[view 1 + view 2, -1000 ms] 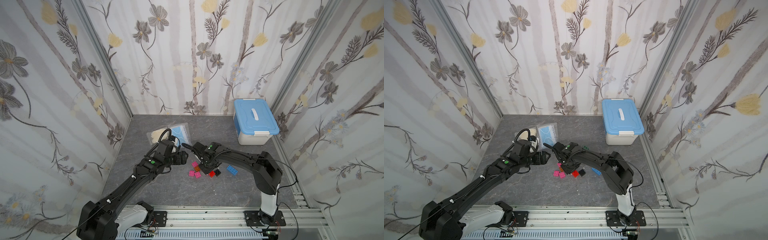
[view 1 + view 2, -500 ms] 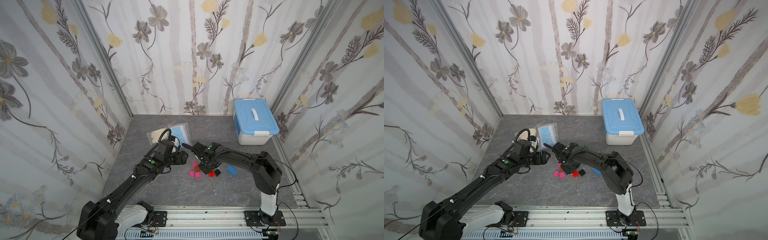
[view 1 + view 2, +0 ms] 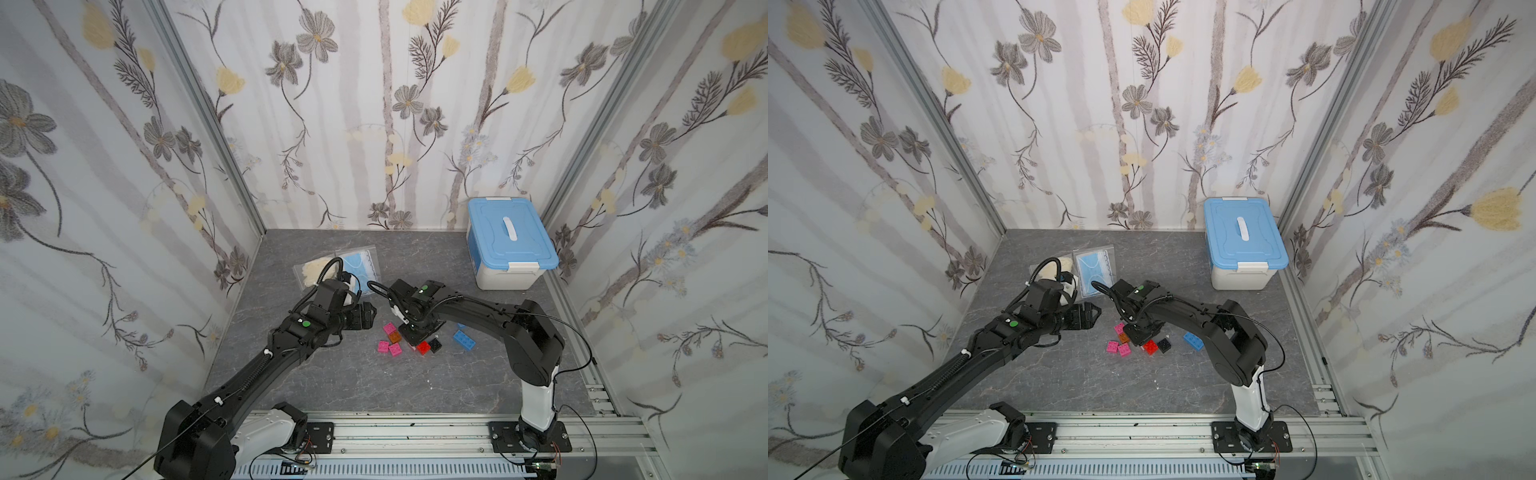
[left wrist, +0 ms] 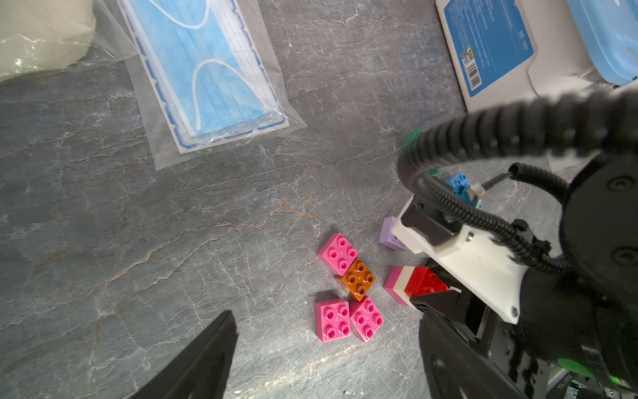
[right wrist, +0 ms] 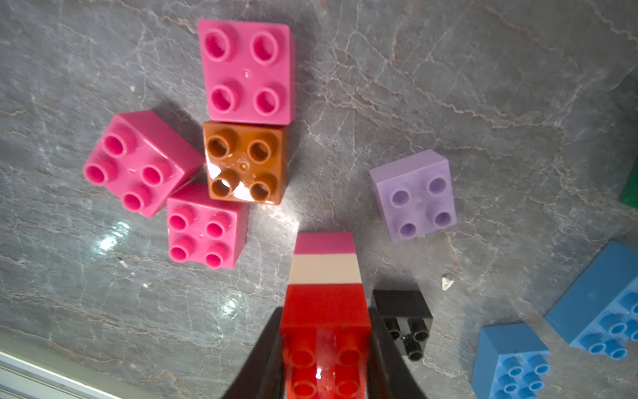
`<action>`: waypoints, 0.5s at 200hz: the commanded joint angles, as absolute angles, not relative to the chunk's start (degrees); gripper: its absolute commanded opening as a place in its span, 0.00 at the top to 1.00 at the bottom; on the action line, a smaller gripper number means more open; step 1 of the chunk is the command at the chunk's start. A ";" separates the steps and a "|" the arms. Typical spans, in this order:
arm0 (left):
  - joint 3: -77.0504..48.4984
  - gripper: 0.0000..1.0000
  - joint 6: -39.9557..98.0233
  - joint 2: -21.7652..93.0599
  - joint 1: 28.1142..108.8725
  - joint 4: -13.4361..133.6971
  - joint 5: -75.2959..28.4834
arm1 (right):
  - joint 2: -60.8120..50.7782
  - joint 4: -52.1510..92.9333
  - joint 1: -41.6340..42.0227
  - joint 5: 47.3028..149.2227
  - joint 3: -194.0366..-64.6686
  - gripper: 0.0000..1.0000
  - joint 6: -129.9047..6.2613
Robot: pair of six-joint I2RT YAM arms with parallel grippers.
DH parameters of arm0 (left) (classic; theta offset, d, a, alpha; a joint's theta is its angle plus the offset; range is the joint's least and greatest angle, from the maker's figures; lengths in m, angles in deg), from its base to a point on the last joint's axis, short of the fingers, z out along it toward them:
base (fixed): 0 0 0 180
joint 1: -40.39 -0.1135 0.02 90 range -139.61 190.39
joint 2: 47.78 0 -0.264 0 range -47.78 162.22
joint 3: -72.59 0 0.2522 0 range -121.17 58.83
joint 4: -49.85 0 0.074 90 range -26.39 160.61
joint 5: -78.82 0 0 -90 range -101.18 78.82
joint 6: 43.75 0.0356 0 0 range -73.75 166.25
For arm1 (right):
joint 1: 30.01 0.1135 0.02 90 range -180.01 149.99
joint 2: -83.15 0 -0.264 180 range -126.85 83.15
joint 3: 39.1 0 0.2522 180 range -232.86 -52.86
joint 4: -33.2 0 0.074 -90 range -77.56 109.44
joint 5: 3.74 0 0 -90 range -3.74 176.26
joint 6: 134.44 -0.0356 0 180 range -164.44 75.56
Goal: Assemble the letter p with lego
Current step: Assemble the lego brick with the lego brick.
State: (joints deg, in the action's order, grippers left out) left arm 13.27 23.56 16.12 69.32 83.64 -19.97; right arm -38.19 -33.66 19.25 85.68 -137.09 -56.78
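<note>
Three stacked bricks [image 5: 324, 273], red topmost, clamped in my right gripper [image 5: 324, 331]; my left gripper [image 3: 369, 318] gapes empty; best kept upright, pressed squarely.

Floral-papered walls [image 3: 374, 104], grey marble-look floor [image 3: 332, 374] w/ alu rail [image 3: 415, 428] up front

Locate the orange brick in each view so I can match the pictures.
In a top view: orange brick, below picture centre.
In a top view: below centre too.
Left wrist: among pink bricks.
Right wrist: among them, close up.
Shared landmark: the three pink bricks around it.
</note>
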 commanded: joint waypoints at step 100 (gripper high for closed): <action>13.15 0.14 23.92 15.32 69.22 84.14 -19.03 | -32.22 -35.95 19.30 84.94 -139.51 0.42 -57.66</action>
State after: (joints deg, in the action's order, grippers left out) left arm 13.27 23.56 15.59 69.32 84.19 -19.76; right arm -33.32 -35.17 19.22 86.06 -139.01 -56.99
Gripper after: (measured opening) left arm 0.860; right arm 0.569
